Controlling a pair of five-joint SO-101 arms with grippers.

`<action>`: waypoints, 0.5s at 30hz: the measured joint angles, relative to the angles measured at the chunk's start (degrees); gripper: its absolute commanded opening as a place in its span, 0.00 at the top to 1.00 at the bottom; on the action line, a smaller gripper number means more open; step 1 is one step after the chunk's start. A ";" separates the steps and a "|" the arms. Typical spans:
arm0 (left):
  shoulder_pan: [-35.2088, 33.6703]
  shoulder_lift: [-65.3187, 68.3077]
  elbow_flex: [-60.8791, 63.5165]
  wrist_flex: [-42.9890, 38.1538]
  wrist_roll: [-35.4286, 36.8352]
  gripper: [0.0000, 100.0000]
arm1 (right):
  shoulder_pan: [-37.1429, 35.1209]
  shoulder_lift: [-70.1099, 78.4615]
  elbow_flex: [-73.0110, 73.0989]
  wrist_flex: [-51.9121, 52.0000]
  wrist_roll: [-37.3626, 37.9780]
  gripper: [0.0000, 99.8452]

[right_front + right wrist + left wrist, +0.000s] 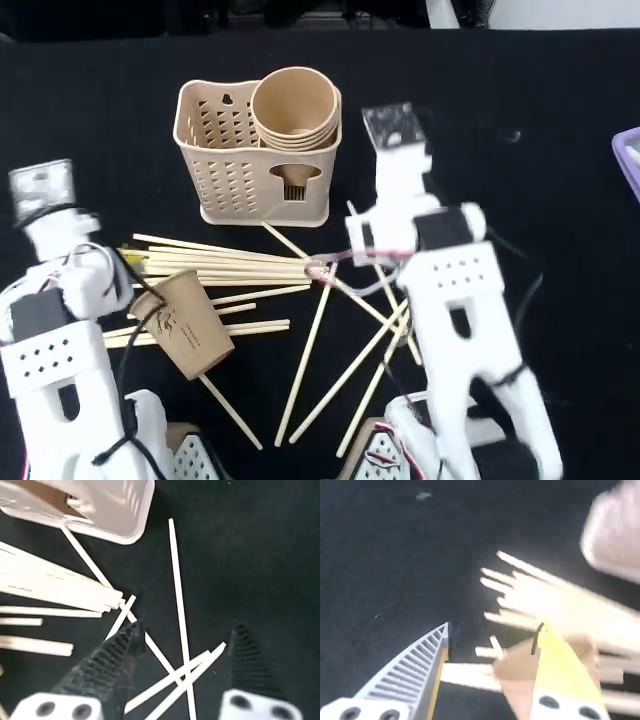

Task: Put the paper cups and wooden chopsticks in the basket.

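Note:
A beige slotted basket (215, 150) stands at the back centre with a stack of paper cups (295, 108) in its right half. Another paper cup (188, 325) lies tilted on the black table, over a fan of wooden chopsticks (225, 262). My left gripper (140, 285) is open at that cup's rim; its yellow finger (560, 675) is above the cup (517, 672), while the grey finger stands apart. My right gripper (187, 630) is open just above crossed chopsticks (177, 605) in front of the basket (115, 515), holding nothing.
More loose chopsticks (345, 375) lie crossed between the two arms. A purple object (630, 160) sits at the right edge. The arms' white bodies fill the front left and front right of the table.

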 measured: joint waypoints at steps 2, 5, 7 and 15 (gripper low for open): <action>2.46 0.00 -2.29 4.40 -5.01 0.72 | 0.00 -3.69 7.82 -6.86 0.00 0.86; 6.51 0.00 -4.66 9.93 -12.48 0.72 | 0.00 -8.70 18.73 -16.62 -0.97 0.87; 8.79 0.00 -5.80 11.96 -16.79 0.72 | 0.00 -11.16 24.62 -21.63 -1.58 0.87; 11.69 10.46 -6.51 13.54 -28.04 0.72 | 0.00 -13.89 30.15 -25.58 -1.85 0.87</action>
